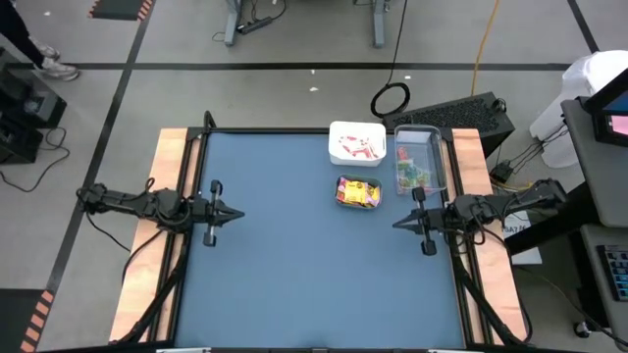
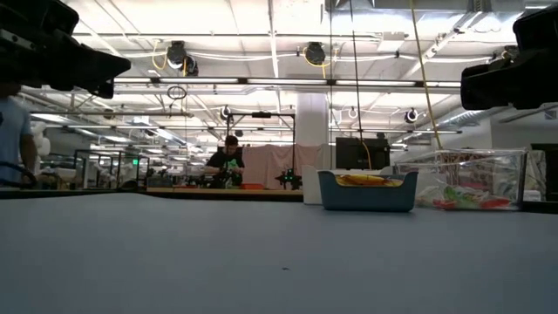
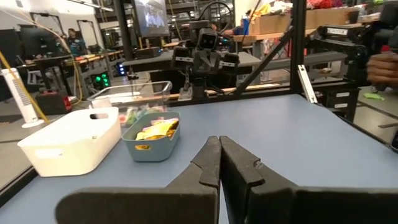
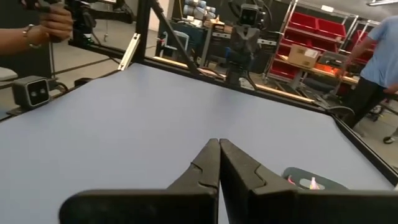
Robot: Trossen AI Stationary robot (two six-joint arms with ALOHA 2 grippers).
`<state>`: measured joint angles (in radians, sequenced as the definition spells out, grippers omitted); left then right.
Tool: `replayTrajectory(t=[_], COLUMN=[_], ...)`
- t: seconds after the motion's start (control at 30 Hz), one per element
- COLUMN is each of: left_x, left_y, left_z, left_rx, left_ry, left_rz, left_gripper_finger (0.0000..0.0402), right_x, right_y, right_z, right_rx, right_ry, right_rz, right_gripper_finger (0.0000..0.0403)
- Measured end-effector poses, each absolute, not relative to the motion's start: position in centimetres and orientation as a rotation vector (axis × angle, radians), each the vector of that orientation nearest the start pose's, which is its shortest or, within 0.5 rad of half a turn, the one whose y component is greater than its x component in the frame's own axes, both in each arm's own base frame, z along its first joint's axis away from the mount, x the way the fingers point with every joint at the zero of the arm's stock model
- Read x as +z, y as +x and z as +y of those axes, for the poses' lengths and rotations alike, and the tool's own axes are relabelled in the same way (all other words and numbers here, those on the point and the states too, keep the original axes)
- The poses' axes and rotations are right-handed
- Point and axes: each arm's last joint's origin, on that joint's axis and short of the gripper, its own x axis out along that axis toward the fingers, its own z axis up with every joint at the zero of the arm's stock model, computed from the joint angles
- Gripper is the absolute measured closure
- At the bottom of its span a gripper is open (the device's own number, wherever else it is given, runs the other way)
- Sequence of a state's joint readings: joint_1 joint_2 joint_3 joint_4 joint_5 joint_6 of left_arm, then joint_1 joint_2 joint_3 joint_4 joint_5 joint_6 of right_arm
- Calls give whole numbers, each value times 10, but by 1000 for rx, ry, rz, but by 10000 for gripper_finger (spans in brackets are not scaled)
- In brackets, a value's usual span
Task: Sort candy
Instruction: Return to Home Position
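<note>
The candy lies sorted in three containers at the table's far right. Pink-white sticks fill the white container (image 1: 356, 143), yellow packets the teal container (image 1: 359, 192) (image 3: 151, 140), and red and green pieces the clear container (image 1: 419, 162) (image 2: 462, 179). My left gripper (image 1: 235, 213) (image 3: 219, 146) hovers shut above the table's left side and points level toward the right. My right gripper (image 1: 396, 225) (image 4: 219, 148) hovers shut just near of the teal container, pointing level toward the left. Neither holds anything.
The blue tabletop (image 1: 294, 275) stretches bare between the two grippers and toward the near edge. A black frame (image 1: 294, 130) rims the table. Beyond the table are a person's hand (image 3: 380, 65) and a person in blue (image 4: 379, 62).
</note>
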<state>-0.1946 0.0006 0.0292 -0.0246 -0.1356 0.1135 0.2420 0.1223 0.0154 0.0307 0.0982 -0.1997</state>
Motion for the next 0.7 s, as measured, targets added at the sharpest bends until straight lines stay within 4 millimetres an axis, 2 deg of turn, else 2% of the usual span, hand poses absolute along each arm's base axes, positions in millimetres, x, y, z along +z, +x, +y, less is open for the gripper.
replayTrajectory(t=[0.47, 0.7], left_x=[171, 171], left_y=[95, 95], left_z=[-13, -13], left_rx=[-54, -53], left_ry=[110, 81], left_rz=[-6, -7], left_gripper_finger=[396, 396], right_x=[162, 169], right_y=[102, 97], right_z=[19, 18], right_rx=[128, 167], right_ry=[-229, -298], right_rz=[59, -38], right_gripper_finger=[403, 403])
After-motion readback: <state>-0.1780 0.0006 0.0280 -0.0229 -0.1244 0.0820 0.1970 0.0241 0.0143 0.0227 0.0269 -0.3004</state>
